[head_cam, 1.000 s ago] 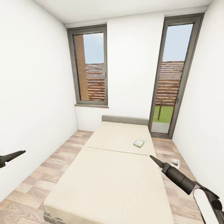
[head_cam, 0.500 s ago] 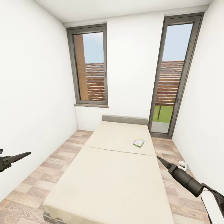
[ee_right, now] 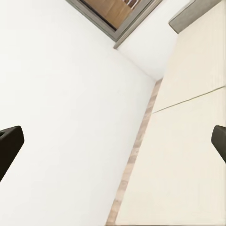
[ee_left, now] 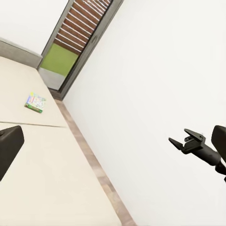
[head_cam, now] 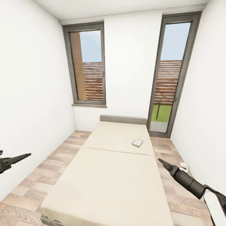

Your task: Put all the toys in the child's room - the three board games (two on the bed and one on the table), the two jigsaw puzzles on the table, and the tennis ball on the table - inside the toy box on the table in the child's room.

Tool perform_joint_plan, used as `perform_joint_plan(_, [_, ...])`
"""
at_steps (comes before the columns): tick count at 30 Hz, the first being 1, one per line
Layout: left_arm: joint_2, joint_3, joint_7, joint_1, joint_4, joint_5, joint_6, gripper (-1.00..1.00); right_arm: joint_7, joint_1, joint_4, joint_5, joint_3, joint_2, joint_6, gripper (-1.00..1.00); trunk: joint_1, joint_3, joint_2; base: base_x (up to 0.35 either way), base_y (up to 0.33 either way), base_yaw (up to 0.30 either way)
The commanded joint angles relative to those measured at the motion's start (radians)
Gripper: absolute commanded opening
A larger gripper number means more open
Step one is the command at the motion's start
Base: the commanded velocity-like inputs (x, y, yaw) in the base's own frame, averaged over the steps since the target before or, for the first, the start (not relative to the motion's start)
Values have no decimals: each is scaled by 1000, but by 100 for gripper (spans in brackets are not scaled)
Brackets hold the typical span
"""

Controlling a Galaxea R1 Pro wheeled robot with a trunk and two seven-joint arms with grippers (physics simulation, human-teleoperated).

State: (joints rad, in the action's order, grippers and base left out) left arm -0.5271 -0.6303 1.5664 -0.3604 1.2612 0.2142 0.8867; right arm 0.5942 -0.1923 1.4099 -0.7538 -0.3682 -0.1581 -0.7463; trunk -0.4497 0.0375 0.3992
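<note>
Head view: from the foot of the bed (head_cam: 106,182), one board game (head_cam: 137,142) lies on the mattress near the headboard, toward the window side (only one is visible from here). The left pincer (head_cam: 18,158) and right pincer (head_cam: 164,163) hang empty at either side, both apparently spread open in the wrist views. The risk, as I judge it: the game lies well apart from both arms, so a long lean could scrape the mattress or nudge it away.

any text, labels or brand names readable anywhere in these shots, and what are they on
None can be read.
The board game lying on the bed has a busy printed cover, but the print is too small and blurred to make out, both in the head view and in the left wrist view.
Walls, windows and floor show no writing.
</note>
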Motion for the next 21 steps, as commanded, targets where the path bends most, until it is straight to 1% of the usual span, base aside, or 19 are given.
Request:
perform_joint_plan(1, [0,0,4,0,0,-1,11,100,2,-1,0,-3,-2,0,-13,100,0,-2,1,0,0,-168])
perform_joint_plan(16, [1,1,4,0,0,-1,9,100,5,-1,1,-2,-2,0,-21,100,0,-22,1,0,0,-179])
perform_joint_plan(21, [1,1,4,0,0,-1,9,100,6,-1,18,0,-3,9,-16,100,0,-27,1,0,0,-120])
